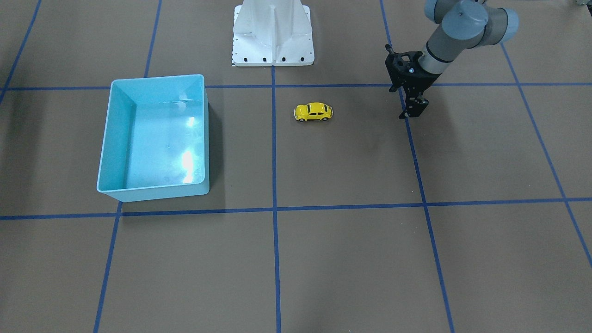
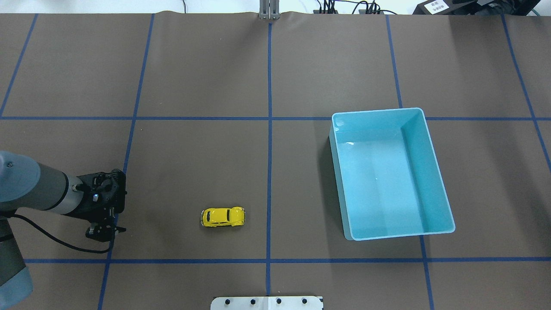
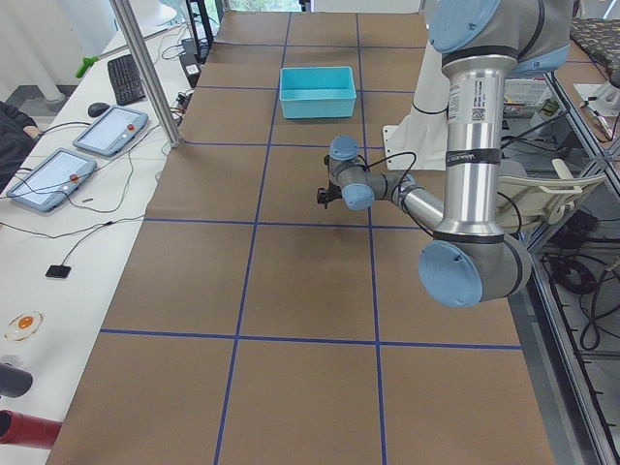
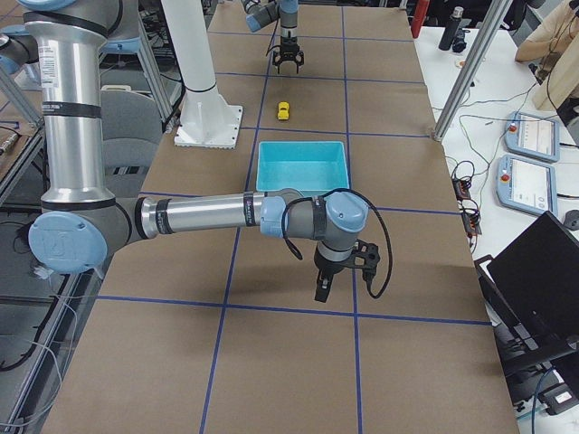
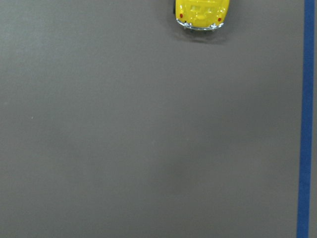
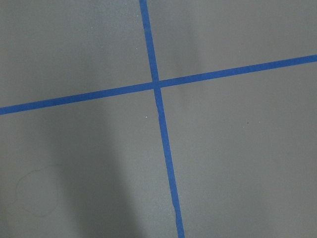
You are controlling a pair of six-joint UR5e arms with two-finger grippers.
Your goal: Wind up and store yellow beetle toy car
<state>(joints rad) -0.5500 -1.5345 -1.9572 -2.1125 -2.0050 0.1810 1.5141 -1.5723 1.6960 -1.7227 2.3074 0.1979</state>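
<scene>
1. The yellow beetle toy car point(image 2: 223, 216) stands on its wheels on the desk point(image 2: 193, 163), just beside the middle blue tape line point(image 2: 269, 193). It is well apart from the light blue bin point(image 2: 430, 181).
2. The left gripper point(image 2: 105, 231) hangs low over the desk, also well apart from the car. Its fingers are apart and hold nothing.
3. The right gripper point(image 4: 324, 287) shows in a side view, and its fingers are apart.
4. The car is tiny, glossy and rounded. I think fingers that close off-centre may push it away on its wheels.
5. During the winding, a weak grip may let the car slip. If released, it may run off the desk.
6. Dropped from too high, it may bounce out of the bin.
</scene>
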